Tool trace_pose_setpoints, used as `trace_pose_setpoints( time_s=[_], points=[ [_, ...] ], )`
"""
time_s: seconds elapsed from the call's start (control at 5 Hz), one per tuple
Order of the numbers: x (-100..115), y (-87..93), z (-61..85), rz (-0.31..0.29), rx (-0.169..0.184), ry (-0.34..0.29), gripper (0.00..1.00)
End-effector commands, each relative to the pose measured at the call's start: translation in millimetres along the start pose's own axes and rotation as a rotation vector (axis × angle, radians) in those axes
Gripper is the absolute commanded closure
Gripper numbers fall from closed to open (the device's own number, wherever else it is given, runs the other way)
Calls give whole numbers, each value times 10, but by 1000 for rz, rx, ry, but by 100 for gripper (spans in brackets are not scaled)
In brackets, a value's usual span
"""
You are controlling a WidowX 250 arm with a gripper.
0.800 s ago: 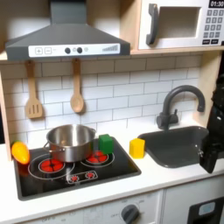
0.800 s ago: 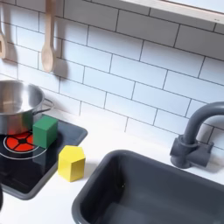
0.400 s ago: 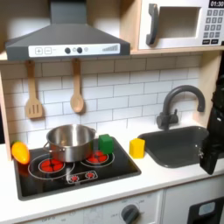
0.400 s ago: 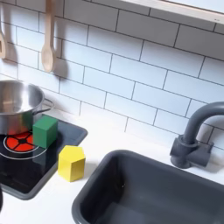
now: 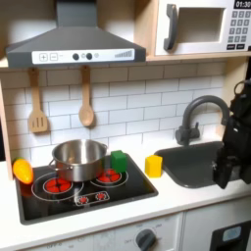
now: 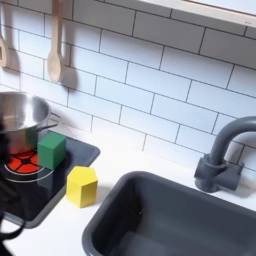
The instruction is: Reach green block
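Gripper (image 5: 225, 175) at the first exterior view's right edge, over the sink (image 5: 201, 169); whether clenched or released cannot be told. Yellow block (image 5: 154, 165) lies between. Green block (image 5: 119, 161) sits beyond, beside the steel pot (image 5: 78, 157). Risk: crossing arm clips yellow block or pot.

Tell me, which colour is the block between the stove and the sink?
Yellow block, clearest in the second exterior view.

The robot arm (image 5: 231, 137) is black throughout, built of blocky, boxy segments stacked together, with no markings clear enough to read.
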State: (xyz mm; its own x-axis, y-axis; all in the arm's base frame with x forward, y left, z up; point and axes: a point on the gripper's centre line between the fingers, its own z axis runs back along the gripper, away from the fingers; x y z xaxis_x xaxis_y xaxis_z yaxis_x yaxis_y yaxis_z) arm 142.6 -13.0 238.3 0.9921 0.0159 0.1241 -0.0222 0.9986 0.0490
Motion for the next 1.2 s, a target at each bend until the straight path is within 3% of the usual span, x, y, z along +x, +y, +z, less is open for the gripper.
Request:
trace_pose_setpoints(
  time_s=[0.0, 0.2, 0.8, 1.0],
  points=[
    [196, 93, -76, 29, 54, -22, 0],
    [279, 137, -118, 34, 55, -22, 0],
    [496, 260, -118, 66, 0, -38, 0],
    [598, 319, -164, 74, -1, -37, 0]
  ],
)
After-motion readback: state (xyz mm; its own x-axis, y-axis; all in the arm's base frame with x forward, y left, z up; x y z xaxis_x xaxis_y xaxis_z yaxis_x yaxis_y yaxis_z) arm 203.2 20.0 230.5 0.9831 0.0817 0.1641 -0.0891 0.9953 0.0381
